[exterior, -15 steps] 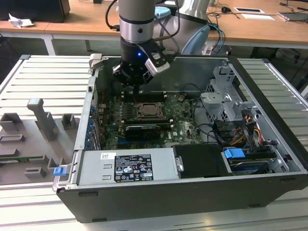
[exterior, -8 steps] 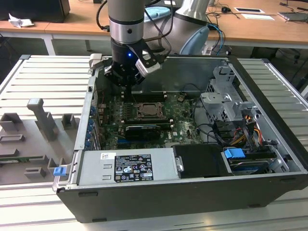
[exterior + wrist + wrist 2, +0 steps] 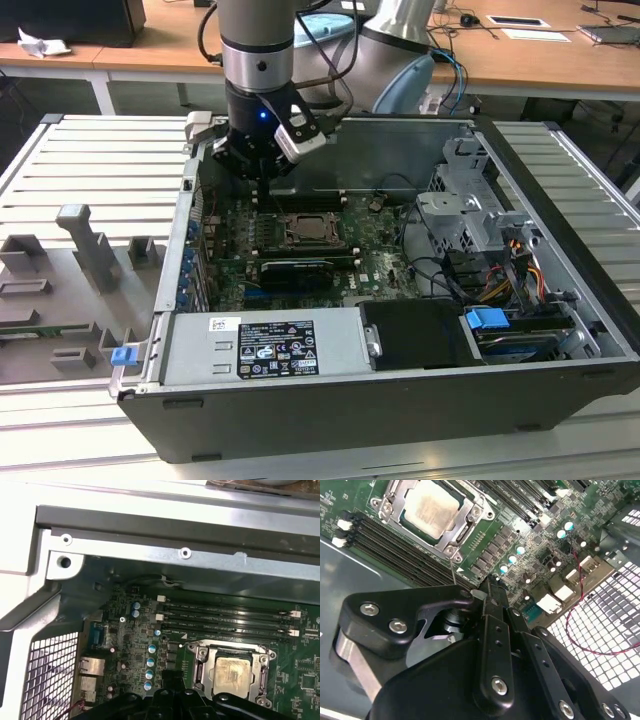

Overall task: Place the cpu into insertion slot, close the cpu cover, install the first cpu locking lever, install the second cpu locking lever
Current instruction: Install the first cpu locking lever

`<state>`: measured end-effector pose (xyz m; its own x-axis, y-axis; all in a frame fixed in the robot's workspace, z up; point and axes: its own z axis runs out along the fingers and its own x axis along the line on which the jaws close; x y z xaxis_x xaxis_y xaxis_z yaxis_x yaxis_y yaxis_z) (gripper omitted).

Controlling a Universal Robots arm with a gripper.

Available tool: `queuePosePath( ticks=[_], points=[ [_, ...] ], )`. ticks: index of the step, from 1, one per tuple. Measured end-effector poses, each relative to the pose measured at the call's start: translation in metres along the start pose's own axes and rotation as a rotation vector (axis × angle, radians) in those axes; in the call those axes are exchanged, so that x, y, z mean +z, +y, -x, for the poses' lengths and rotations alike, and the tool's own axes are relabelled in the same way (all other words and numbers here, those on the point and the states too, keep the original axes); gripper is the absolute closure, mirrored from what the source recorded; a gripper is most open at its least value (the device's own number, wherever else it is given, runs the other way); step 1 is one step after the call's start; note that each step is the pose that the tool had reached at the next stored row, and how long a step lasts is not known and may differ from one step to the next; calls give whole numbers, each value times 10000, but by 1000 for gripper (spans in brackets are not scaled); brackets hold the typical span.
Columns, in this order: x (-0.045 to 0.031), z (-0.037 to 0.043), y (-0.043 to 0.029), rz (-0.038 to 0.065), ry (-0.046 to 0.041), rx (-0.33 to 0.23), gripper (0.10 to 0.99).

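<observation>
cpu (image 3: 231,674) in insertion slot (image 3: 200,653), cover (image 3: 263,675) seemingly down

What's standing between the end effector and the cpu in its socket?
Only a thin metal rod, rising from the insertion slot's corner toward the end effector. Otherwise the gap is open board; the cpu sits in the insertion slot, framed by the cpu cover.

Dull silver cpu (image 3: 430,507), green circuit board (image 3: 487,530), black hand (image 3: 490,586), blue clip (image 3: 487,320)
</observation>
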<state>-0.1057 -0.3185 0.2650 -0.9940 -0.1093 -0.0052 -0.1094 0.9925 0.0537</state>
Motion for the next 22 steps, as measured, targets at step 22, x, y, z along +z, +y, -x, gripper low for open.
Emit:
queuePosePath(
  ticks=[22],
  points=[
    [57, -122, 145, 13, -2, -1, 980]
  ],
)
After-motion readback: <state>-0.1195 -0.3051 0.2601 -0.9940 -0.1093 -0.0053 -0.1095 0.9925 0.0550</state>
